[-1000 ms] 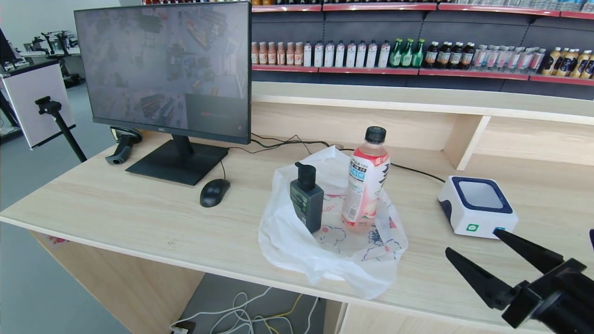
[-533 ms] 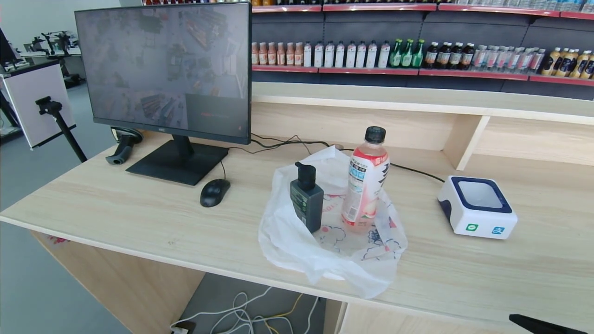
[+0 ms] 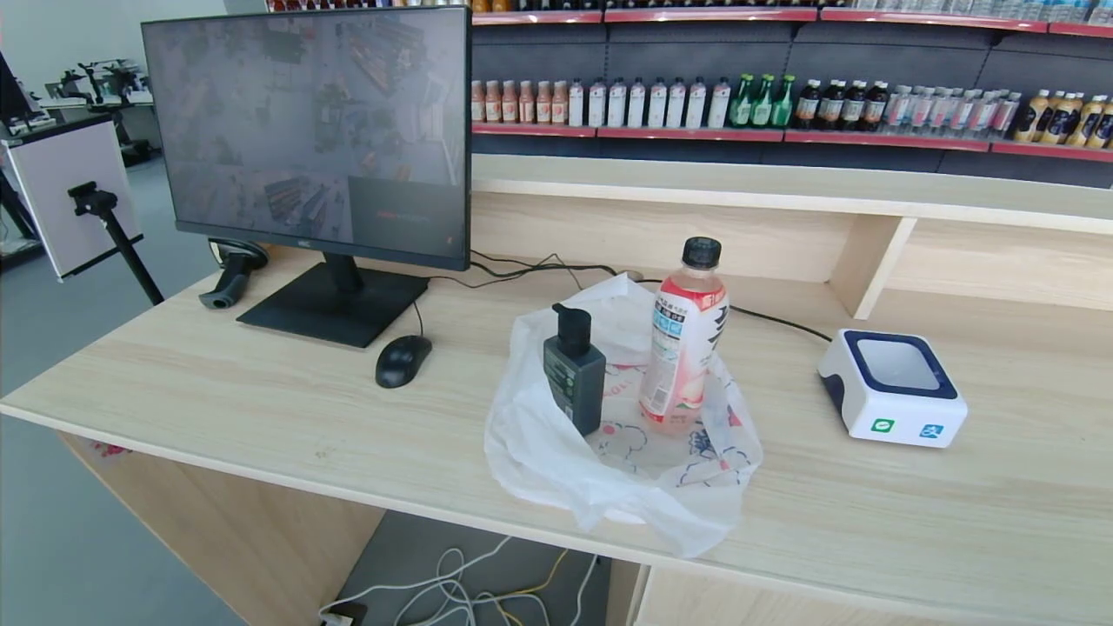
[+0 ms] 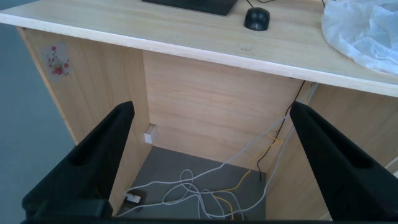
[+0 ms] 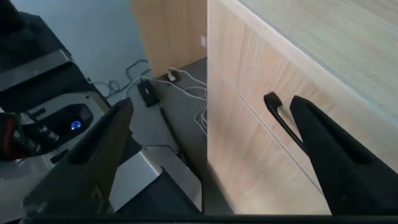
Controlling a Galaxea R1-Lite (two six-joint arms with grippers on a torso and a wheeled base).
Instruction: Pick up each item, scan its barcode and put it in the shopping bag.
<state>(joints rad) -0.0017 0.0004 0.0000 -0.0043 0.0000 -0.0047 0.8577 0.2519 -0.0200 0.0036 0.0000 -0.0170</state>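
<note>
A pink drink bottle (image 3: 684,339) with a black cap and a dark pump bottle (image 3: 574,374) stand upright on the white plastic shopping bag (image 3: 609,452) spread on the wooden counter (image 3: 261,409). To their right sits the white and blue barcode scanner (image 3: 891,387). My left gripper (image 4: 211,155) hangs open below the counter's front edge, over the floor cables, holding nothing. My right gripper (image 5: 214,155) is open too, low beside the counter's drawer front and its black handle (image 5: 283,121). An edge of the bag (image 4: 367,31) lies on the countertop above my left gripper.
A monitor (image 3: 309,130) on a stand, a black mouse (image 3: 402,360) and a handheld scanner (image 3: 228,274) occupy the counter's left. Cables (image 3: 539,265) run behind the bag. A raised wooden ledge (image 3: 783,187) backs the counter, with drink shelves behind. Loose cables (image 4: 205,193) lie on the floor.
My right gripper has dropped from in front of the barcode scanner, down past the counter's front edge and out of the head view. The items on the counter have not moved.
</note>
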